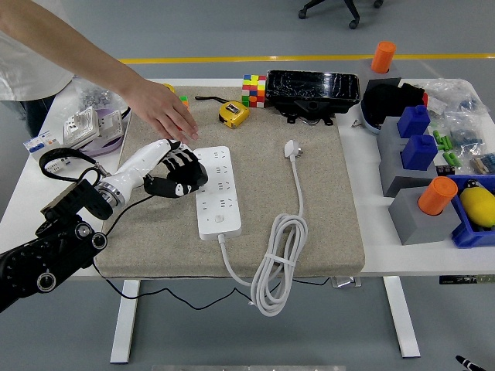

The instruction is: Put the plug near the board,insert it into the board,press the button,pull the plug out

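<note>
- I am seeing my left hand (176,171) lying over the mat (155,239) at the left edge of the board (214,191); its fingers are loosely curled, gripping nothing, with the tips touching or just overlapping the board's left side.
- My right hand is not showing in the head view.
- The board is lying lengthwise on the mat, its sockets at the far end and its round button (219,220) at the near end, uncovered.
- The plug (291,148) is lying loose on the mat to the right of the board, near its far end and apart from it, sitting in no socket.
- The cord (297,193) is running from the plug toward the near edge into a tied coil (272,267) that hangs over the mat's near edge, then back to the board's near end.
- A person's hand (166,114) is reaching in from the far left, open and palm down, just beyond my left hand and over the mat's far left part; I cannot tell whether it is touching anything.
- Far of the board, a yellow tape (232,113), a cube (253,90) and a black tray (313,91) are sitting along the mat's far edge.
- On the right of the table (363,201), blue blocks (416,135) and orange cylinders (438,195) are standing well apart from the board.
</note>
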`<state>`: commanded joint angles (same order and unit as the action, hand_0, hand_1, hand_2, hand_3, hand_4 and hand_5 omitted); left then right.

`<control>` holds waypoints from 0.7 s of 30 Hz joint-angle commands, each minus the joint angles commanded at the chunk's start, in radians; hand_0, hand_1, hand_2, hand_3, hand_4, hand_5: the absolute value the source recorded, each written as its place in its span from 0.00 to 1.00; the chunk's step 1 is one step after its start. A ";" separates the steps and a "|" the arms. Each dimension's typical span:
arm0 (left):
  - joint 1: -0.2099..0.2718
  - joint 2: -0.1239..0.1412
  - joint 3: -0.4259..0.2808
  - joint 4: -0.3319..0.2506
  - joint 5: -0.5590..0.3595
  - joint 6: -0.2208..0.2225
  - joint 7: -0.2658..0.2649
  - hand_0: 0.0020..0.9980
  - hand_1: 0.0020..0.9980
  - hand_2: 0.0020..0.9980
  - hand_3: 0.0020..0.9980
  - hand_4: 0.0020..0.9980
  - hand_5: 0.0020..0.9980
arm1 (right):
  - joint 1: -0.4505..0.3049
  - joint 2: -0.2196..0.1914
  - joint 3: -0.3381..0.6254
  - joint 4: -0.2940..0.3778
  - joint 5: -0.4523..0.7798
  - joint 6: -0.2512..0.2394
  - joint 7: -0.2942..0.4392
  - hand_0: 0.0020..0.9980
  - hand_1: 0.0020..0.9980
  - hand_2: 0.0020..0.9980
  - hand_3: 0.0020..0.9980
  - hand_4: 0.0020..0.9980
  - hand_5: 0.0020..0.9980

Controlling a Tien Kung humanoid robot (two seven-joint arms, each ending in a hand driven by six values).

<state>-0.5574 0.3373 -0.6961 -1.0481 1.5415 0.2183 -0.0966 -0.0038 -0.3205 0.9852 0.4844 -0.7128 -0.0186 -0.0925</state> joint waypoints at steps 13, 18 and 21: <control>-0.010 0.006 0.031 0.015 0.008 -0.011 0.004 0.47 0.44 0.52 0.58 0.69 0.00 | 0.001 -0.003 -0.007 -0.001 0.001 0.000 -0.001 0.68 0.68 0.68 0.57 0.92 0.52; -0.015 0.008 0.043 0.017 0.002 -0.015 0.005 0.47 0.45 0.53 0.58 0.68 0.00 | 0.001 -0.004 -0.005 0.000 0.001 -0.001 0.000 0.68 0.68 0.68 0.57 0.92 0.52; -0.016 0.007 0.045 0.019 0.005 -0.017 0.007 0.48 0.45 0.53 0.58 0.68 0.00 | 0.001 -0.004 -0.005 0.001 0.000 -0.001 0.001 0.68 0.68 0.68 0.57 0.92 0.52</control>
<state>-0.5730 0.3442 -0.6516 -1.0286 1.5461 0.2018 -0.0900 -0.0031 -0.3246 0.9802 0.4857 -0.7126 -0.0196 -0.0919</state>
